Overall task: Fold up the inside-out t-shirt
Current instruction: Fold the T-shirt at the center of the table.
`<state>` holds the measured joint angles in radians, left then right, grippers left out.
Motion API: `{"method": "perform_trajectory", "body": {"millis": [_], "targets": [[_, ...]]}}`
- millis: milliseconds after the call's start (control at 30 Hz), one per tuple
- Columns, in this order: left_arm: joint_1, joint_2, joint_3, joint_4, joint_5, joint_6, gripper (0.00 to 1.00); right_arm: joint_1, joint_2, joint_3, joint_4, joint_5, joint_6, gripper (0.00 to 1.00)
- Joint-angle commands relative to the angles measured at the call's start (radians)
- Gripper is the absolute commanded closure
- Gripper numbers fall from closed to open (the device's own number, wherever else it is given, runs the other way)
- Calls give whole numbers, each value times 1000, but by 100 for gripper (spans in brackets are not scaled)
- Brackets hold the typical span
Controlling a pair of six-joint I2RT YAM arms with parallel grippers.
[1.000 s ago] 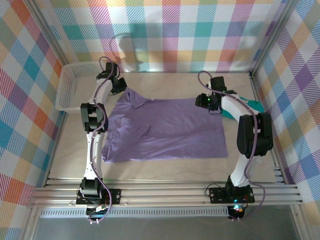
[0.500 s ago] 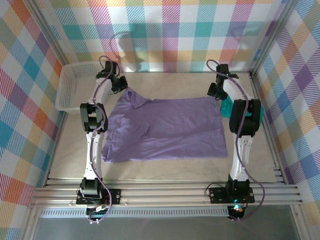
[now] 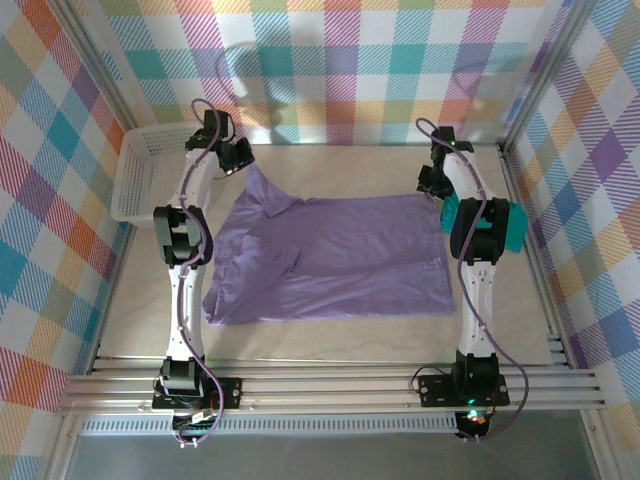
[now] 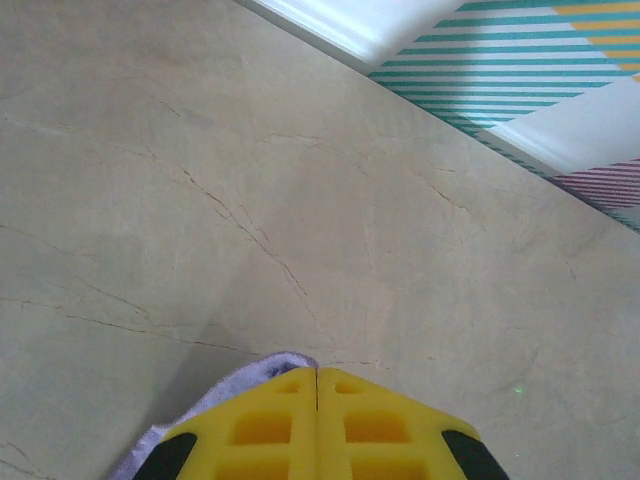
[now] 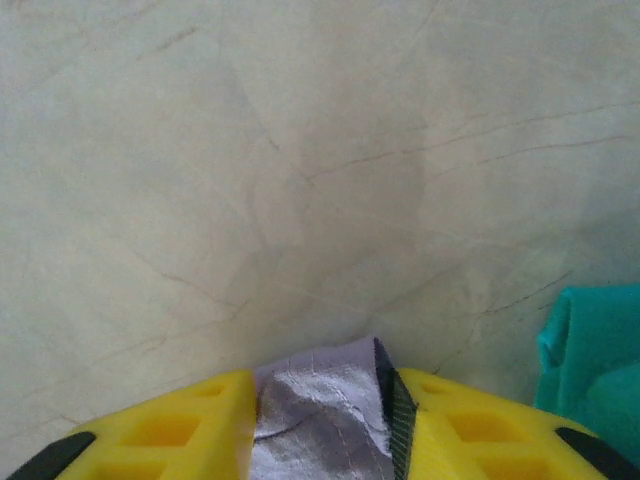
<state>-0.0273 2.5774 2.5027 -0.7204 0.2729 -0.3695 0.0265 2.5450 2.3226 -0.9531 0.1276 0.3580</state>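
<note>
Plaid walls (image 3: pixel 350 60) in teal, orange, purple and yellow stand on three sides of me. The tabletop (image 3: pixel 340 340) I'm bolted to is pale beige (marble-look, with thin dark veins). A white strip (image 4: pixel 330 25) runs along the wall's foot. Silver aluminium rails (image 3: pixel 330 390) cross the near edge; grey floor (image 3: pixel 560 452) lies beyond. Light is soft, even.
</note>
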Motion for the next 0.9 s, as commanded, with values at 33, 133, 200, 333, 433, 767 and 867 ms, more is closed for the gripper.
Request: {"method": "perform_trajectory", "body": {"millis": [33, 133, 200, 333, 433, 767, 867], "targets": [[6, -74, -10, -11, 28, 1, 100, -7, 27, 22, -30, -33, 7, 77], [7, -99, -11, -51, 41, -8, 100, -10, 24, 27, -20, -43, -8, 84], [6, -126, -21, -87, 62, -17, 100, -10, 12, 23, -13, -41, -27, 88], [4, -266, -183, -81, 98, -76, 100, -10, -75, -71, 76, -44, -82, 94], [3, -437, -391, 0, 103, -153, 100, -11, -199, -232, 205, -56, -129, 96], [29, -939, -898, -16, 65, -249, 100, -19, -598, -753, 519, -118, -268, 98], [45, -1045, -989, -43, 112, -259, 100, -25, -678, -855, 562, -116, -276, 98]]}}
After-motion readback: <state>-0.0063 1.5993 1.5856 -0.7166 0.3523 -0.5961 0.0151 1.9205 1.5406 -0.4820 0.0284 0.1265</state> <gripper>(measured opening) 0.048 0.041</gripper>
